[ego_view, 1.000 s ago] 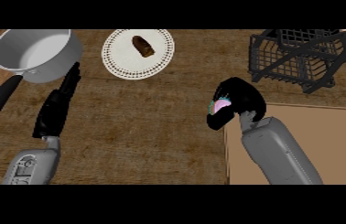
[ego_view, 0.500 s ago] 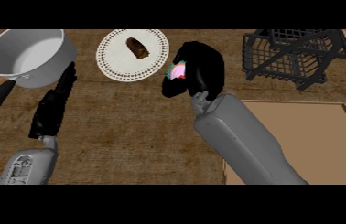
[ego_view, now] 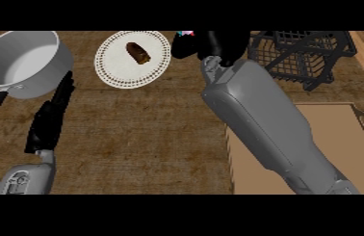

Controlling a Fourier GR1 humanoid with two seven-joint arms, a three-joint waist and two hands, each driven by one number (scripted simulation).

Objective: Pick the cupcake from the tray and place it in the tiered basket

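Observation:
My right hand (ego_view: 217, 45) is at the top of the head view, just left of the black tiered basket (ego_view: 305, 54), with its fingers curled round the cupcake (ego_view: 185, 33). Only a pink and white bit of the cupcake shows at the hand's upper left; the hand hides the remainder. The tan tray (ego_view: 323, 148) lies at the lower right, partly covered by my right forearm. My left hand (ego_view: 51, 114) rests open at the left with straight fingers pointing up the counter.
A white plate (ego_view: 117, 64) with a brown pastry (ego_view: 138, 52) on it sits left of my right hand. A grey pot (ego_view: 28, 61) stands at the upper left, close to my left hand's fingertips. The counter is brown wood.
My right hand has carried the cupcake up and away from the tray, first leftward, now further up beside the basket. The view has shifted; the left hand stays put.

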